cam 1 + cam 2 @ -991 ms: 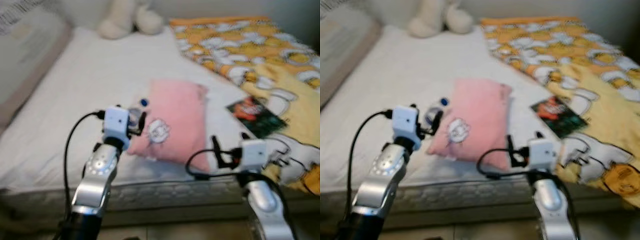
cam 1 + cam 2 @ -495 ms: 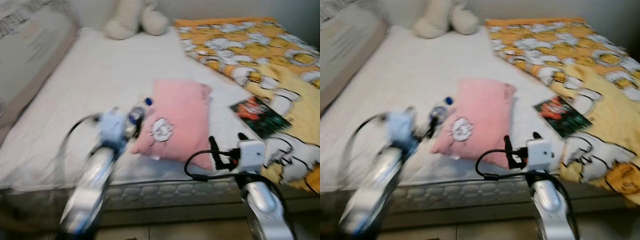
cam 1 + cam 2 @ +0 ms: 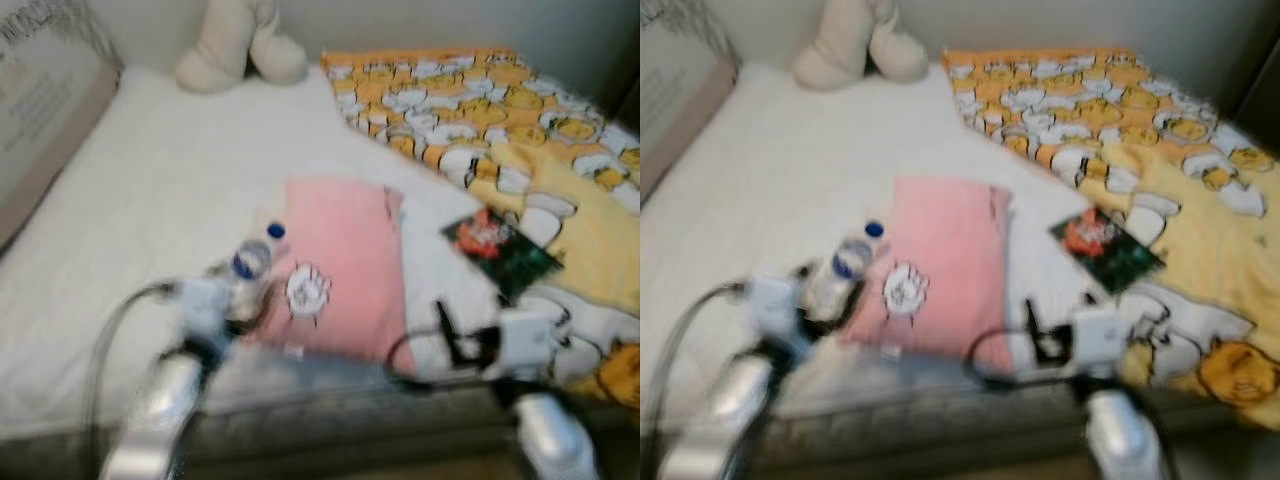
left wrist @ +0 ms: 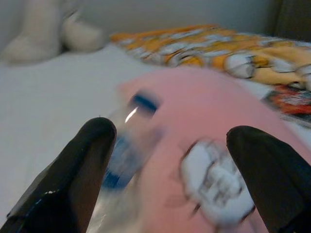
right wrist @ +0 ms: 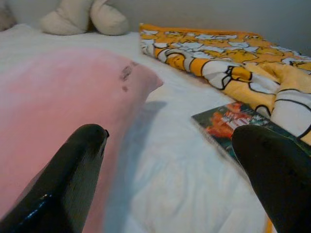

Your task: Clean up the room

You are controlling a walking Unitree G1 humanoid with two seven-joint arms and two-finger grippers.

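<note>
Both pincers are open and hold nothing. In the left wrist view the left gripper has its two black fingers spread wide, and between them I see the plastic bottle with its blue cap, lying against the edge of the pink pillow. In the left eye view this gripper is in the lower left of the frame, blurred, just below the bottle. The right gripper is also spread, low in the lower right of the frame, and it looks between the pillow and the book that lies right of centre, partly on the white sheet and touching the yellow blanket. A plush toy sits at the upper left, at the head of the bed. I judge that the cleaning is at its beginning: the bottle, the pillow and the book are not yet put in their places, and the blanket is crumpled. The bottle seems to be the first thing to pick. The front edge of the mattress runs along the bottom of the frame, close to both arms. The white sheet on the left gives free room, while on the right the blanket folds and the book leave less.
</note>
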